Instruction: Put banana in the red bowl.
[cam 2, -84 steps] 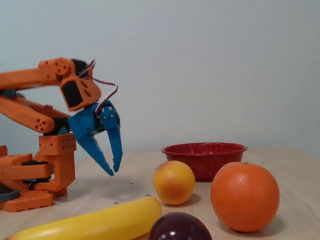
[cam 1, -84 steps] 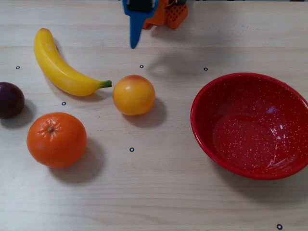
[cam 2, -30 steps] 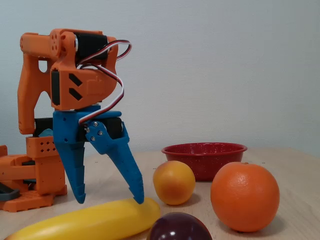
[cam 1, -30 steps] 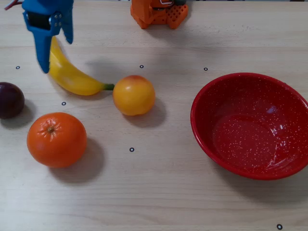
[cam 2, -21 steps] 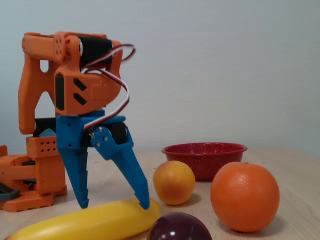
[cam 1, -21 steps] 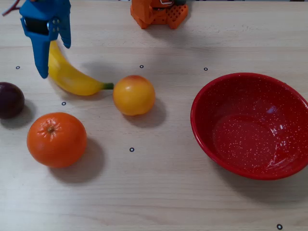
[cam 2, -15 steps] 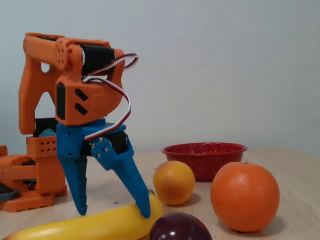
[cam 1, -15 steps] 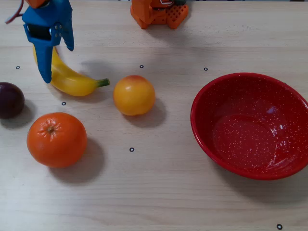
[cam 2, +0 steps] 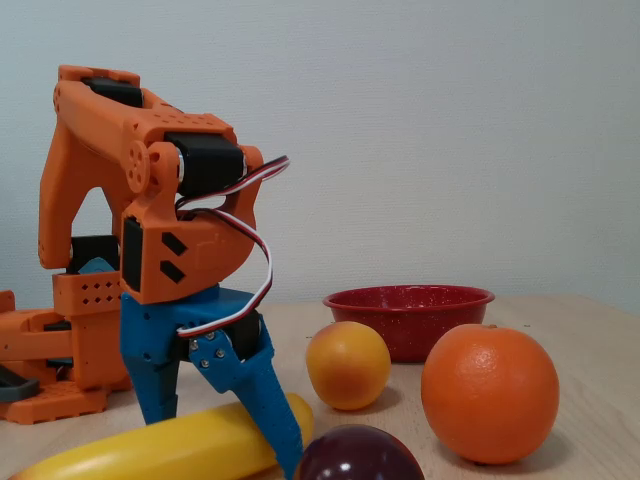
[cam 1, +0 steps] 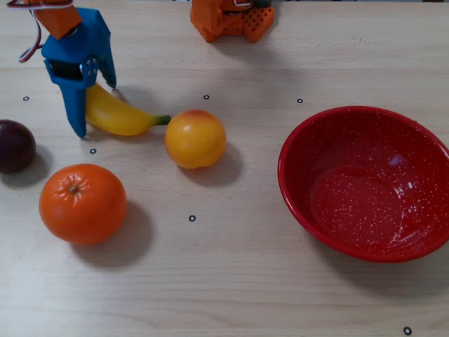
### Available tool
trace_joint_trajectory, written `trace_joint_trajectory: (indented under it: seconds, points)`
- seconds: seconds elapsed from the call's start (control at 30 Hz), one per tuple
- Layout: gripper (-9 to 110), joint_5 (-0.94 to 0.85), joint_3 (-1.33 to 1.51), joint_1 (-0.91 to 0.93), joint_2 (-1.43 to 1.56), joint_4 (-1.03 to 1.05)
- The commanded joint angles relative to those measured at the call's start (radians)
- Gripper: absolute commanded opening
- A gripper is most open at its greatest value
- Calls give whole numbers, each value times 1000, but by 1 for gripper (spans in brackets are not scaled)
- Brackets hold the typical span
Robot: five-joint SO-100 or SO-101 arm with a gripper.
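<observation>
You've just dropped the open jaws [cam 1: 95, 102] down astride the banana [cam 1: 119, 117], nudging it as they came, so it lies unlifted on the bench [cam 1: 231, 281] at ten o'clock, well apart from the bowl [cam 1: 365, 182] at three — close next.

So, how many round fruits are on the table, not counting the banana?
3. The dark purple fruit lies at the left edge of the overhead view, the orange sits below it, and the yellow-orange fruit sits by the banana's stem end. None seems hidden.
</observation>
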Motion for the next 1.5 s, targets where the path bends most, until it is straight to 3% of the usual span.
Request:
trace_joint_trajectory:
  seconds: [0.0,0.57,0.77,1.47]
  points:
    - [38,-17,-97,-25,43,-21]
    - [21,-25,15,-25,98,-98]
    - [0,-25,23,-26,114,-89]
    - [0,-58,-147,-12,183,75]
